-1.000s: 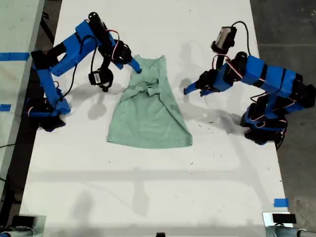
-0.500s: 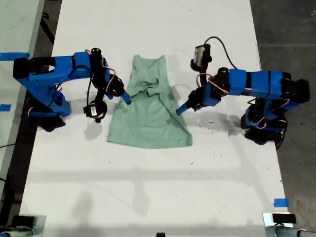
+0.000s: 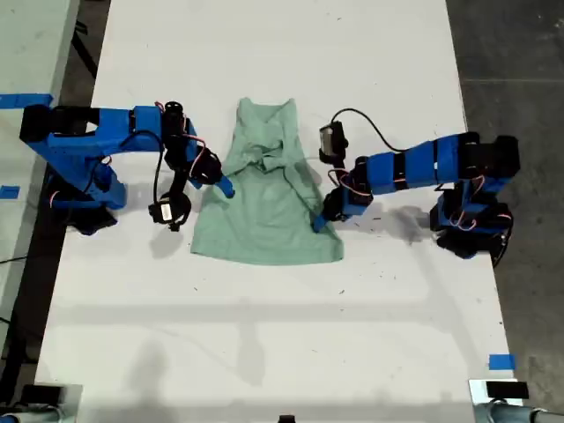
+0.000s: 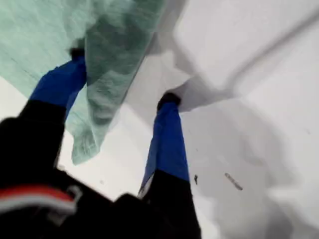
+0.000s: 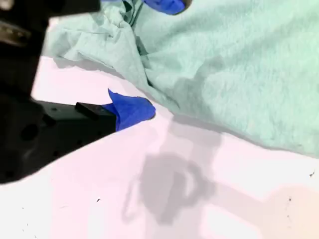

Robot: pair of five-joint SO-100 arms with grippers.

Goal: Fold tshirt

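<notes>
The pale mint-green tshirt [image 3: 264, 207] lies flat on the white table [image 3: 264, 335], sleeves bunched inward near the collar. My first gripper [image 3: 319, 220] is down at the shirt's edge on the exterior view's right, near the hem corner. It is open [image 4: 123, 74], one finger over the cloth [image 4: 114, 55] and the other finger [image 4: 168, 134] on the table. My second gripper [image 3: 226, 188] is at the shirt's edge on the exterior view's left. It is also open [image 5: 167, 59], straddling the cloth edge [image 5: 209, 74], with one fingertip [image 5: 130, 110] on the table.
The two arm bases [image 3: 79, 189] [image 3: 471, 225] stand at the table's edges on the exterior view's left and right. Blue tape marks [image 3: 500, 361] sit near the lower right of the exterior view. A dark floor [image 3: 520, 53] borders the table.
Both arms have swung in from near the collar and come down to the shirt's side edges, lower toward the hem. Both grippers now straddle the cloth edges.
</notes>
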